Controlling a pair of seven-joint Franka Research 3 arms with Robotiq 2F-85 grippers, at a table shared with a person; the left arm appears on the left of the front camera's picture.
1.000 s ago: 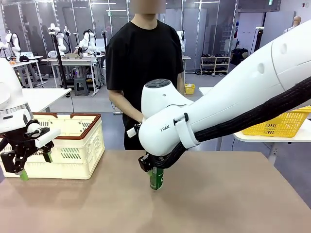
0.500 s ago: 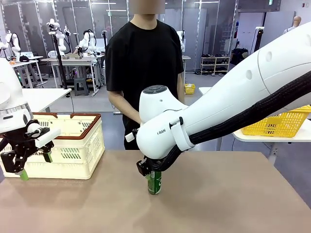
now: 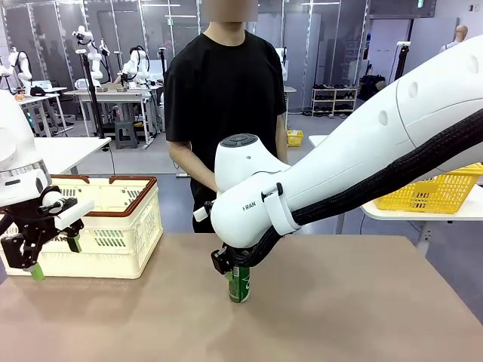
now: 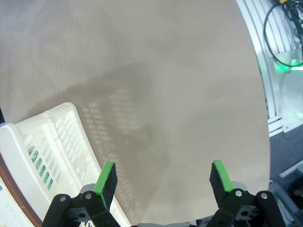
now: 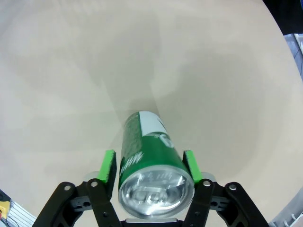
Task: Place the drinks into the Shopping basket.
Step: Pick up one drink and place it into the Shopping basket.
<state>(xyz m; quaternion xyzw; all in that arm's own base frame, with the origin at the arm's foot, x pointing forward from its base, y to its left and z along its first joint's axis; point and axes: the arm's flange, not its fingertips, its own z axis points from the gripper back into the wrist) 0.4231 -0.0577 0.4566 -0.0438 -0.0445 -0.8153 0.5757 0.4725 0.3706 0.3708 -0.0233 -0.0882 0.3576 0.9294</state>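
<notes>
A green drink can (image 3: 240, 285) with white lettering stands upright on the brown table (image 3: 339, 309), in front of the person. My right gripper (image 3: 233, 265) comes down over its top. In the right wrist view the green pads (image 5: 110, 165) sit tight against both sides of the can (image 5: 147, 142), shut on it. The cream Shopping basket (image 3: 121, 230) with a brown rim stands at the table's left. My left gripper (image 3: 54, 256) hangs open in front of it, with nothing between its fingers. In the left wrist view this gripper (image 4: 163, 177) hovers over bare table beside the basket's slotted wall (image 4: 42, 142).
A person in a black shirt (image 3: 223, 90) stands at the table's far side, hands low behind my right arm. A yellow mesh basket (image 3: 441, 192) rests on another table at the right. Bare tabletop lies between the can and the basket.
My right arm has sunk a little and shifted slightly left, bringing the green can down onto the table. The left arm has not moved.
</notes>
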